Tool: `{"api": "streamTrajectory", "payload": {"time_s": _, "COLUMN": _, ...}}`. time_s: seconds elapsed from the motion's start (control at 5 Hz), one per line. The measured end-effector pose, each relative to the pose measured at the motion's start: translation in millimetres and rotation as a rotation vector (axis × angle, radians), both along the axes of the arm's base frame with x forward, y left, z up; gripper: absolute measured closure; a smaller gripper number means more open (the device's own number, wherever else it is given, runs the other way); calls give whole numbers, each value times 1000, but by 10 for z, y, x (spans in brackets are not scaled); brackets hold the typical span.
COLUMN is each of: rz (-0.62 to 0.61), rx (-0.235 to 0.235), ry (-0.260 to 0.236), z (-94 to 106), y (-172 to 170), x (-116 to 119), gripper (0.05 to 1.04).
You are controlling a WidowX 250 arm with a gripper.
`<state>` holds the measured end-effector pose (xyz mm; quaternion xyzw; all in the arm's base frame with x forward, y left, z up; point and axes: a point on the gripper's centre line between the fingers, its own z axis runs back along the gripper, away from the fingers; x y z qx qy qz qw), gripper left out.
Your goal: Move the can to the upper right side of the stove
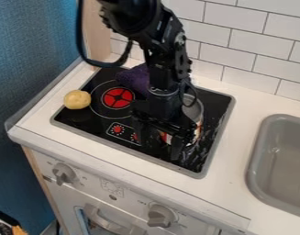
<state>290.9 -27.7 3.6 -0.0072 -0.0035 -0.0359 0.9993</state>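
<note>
As you look down on the black glass stove with its grey rim (pixel 85 118), your black 2-finger gripper (pixel 158 144) hangs over the right half of the cooktop, its 2 fingers spread wide, with a gap between their tips. Just behind it and toward its right side in the view, you have the silver-grey metal can with a red-and-white side (pixel 194 110), on the right half of the stove and partly hidden by the gripper; you cannot tell whether they touch. Beyond the gripper, a crumpled dark purple cloth (pixel 134 79) lies near the stove's back edge, partly behind the arm. To the left of it, you see the round red burner marking (pixel 118 98), and at the stove's left edge sits a pale yellow potato (pixel 77 99). To your right, a grey sink (pixel 257 158) is set into the white countertop (pixel 238 133), and 2 grey knobs (pixel 161 215) stick out from the white oven front below.
</note>
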Motion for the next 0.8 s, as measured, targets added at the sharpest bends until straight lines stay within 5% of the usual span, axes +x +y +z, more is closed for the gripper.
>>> {"api": "streamTrajectory", "payload": {"time_s": 0.8, "rz": -32, "rx": -90, "ry": -74, "z": 70, "y": -126, "x": 622, "gripper": 83}}
